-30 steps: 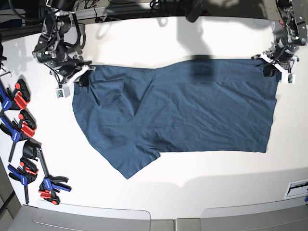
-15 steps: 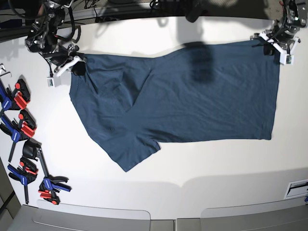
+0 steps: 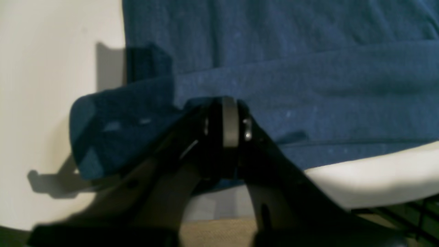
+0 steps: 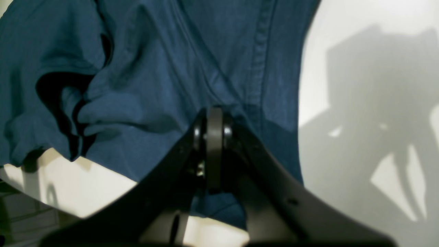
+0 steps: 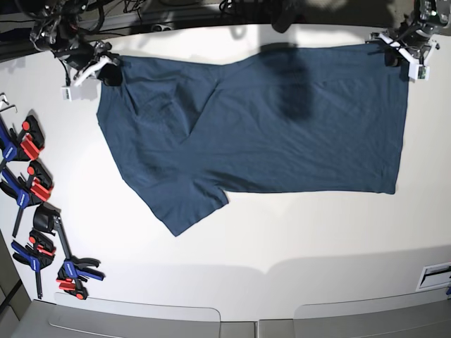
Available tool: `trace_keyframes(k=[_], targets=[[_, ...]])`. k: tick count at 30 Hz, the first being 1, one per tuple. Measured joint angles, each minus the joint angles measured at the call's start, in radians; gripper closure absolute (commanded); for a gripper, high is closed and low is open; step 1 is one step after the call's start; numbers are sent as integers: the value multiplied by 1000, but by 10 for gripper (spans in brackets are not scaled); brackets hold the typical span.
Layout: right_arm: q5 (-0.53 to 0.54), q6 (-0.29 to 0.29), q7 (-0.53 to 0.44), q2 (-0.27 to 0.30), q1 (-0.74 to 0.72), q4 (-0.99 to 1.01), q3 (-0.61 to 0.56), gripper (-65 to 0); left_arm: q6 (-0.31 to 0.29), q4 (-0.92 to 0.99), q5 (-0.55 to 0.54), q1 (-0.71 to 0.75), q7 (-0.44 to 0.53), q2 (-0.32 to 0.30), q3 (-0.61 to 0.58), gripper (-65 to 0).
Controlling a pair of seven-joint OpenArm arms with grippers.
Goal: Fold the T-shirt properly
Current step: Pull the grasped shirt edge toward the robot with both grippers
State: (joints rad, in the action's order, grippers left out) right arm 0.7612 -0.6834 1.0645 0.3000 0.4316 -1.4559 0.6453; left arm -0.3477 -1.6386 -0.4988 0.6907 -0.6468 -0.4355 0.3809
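The dark teal-blue T-shirt (image 5: pixel 268 127) lies spread across the white table (image 5: pixel 282 239), folded lengthwise, with one sleeve (image 5: pixel 184 208) pointing toward the front left. My right gripper (image 5: pixel 106 70) is shut on the shirt's far left corner at the back of the table. In the right wrist view the black fingers (image 4: pixel 212 147) pinch the bunched cloth (image 4: pixel 144 79). My left gripper (image 5: pixel 398 56) is shut on the far right corner by the hem. The left wrist view shows its fingers (image 3: pixel 228 127) clamped on the cloth edge (image 3: pixel 274 89).
Several red-blue-black clamps (image 5: pixel 32 190) lie along the table's left edge. A white label (image 5: pixel 433 274) sits at the front right corner. Dark cables and equipment (image 5: pixel 232 10) run behind the table's far edge.
Both grippers have pulled the shirt's top edge toward the back of the table. The whole shirt has slid away from the front and its far edge is held higher.
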Motion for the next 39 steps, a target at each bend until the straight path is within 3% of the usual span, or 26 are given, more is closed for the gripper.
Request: trace_keyframes(k=[11, 29, 34, 39], targets=[[-25, 3, 23, 16, 127, -118, 1, 0, -2, -4, -16, 53, 23, -3, 3, -35], [-29, 2, 52, 15, 128, -135, 16, 0, -19, -12, -24, 101, 13, -2, 34, -35], [-41, 5, 60, 23, 122, -153, 16, 0, -10, -61, 15, 103, -44, 0, 34, -35], [-25, 24, 82, 69, 127, -195, 15, 0, 1, -109, 37, 116, -88, 6, 30, -35]])
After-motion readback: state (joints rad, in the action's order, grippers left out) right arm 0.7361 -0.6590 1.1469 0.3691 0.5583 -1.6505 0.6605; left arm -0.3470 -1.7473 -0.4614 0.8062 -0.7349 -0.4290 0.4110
